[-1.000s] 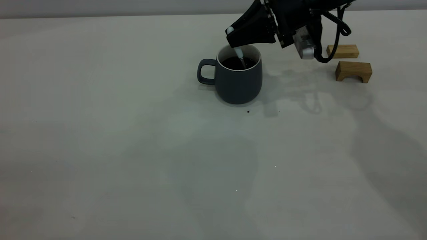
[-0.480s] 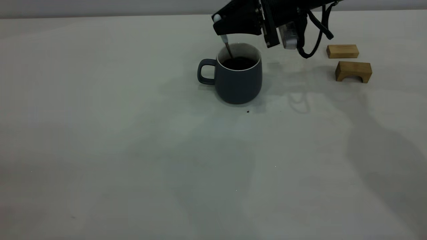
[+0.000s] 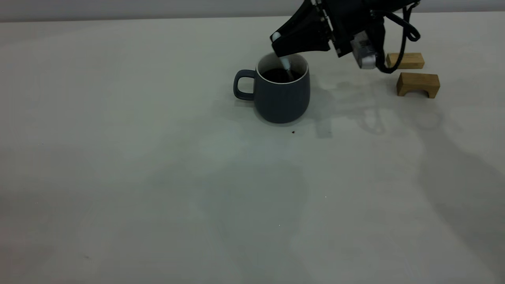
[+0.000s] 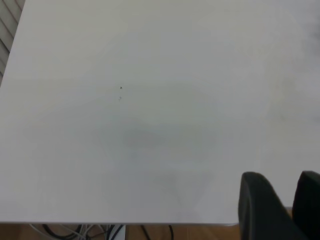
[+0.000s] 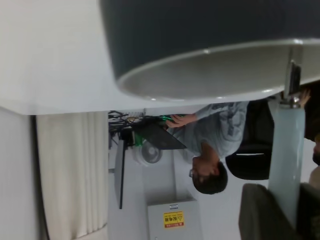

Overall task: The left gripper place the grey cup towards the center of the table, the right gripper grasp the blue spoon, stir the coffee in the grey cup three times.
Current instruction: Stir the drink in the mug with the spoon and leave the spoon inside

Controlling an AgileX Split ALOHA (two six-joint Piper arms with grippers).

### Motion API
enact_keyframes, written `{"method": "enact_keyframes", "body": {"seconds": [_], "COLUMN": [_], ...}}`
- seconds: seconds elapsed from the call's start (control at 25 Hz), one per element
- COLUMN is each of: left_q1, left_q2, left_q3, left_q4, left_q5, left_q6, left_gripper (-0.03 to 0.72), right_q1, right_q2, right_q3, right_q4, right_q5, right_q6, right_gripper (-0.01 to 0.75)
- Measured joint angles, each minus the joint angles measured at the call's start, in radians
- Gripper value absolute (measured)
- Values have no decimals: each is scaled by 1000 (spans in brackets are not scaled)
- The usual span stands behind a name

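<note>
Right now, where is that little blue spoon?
In the exterior view, the blue spoon is pinched in the right claw, its bowl dipped into the grey cup, left of two wooden blocks.

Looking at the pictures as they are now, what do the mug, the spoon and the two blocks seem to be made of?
Mug: probably glazed ceramic, matte slate outside, white inside.
Spoon: pale blue handle, perhaps plastic or ceramic, with a grey metal stem.
Blocks: unpainted wood, tan with faint grain.

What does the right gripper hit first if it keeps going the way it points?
Likely the dark slate-grey mug: the right gripper, shut on the pale blue spoon, points down at its white rim, roughly the left edge. Depth is unclear.
</note>
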Motion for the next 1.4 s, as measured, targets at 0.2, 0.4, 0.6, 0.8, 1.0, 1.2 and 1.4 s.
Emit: {"method": "enact_keyframes", "body": {"seconds": [0.2, 0.4, 0.6, 0.8, 1.0, 1.2, 1.4], "left_q1": [0, 0, 0, 0, 0, 0, 0], "left_q2": [0, 0, 0, 0, 0, 0, 0], "left_q3": [0, 0, 0, 0, 0, 0, 0], "left_q4": [0, 0, 0, 0, 0, 0, 0], "left_q5": [0, 0, 0, 0, 0, 0, 0], "left_q6": [0, 0, 0, 0, 0, 0, 0], "left_gripper": [238, 238, 238, 238, 238, 238, 238], "right_q1": [34, 36, 35, 26, 18, 17, 17], "right_q2": [18, 49, 49, 45, 20, -14, -17], "right_q3": [1, 1, 1, -2, -6, -6, -6], "right_q4": [159, 261, 227, 161, 60, -30, -85], "right_q5": [4, -5, -44, -37, -38, -51, -41], "right_q6": [-130, -253, -267, -248, -214, -195, -182], "right_gripper": [137, 137, 137, 137, 133, 126, 208]}}
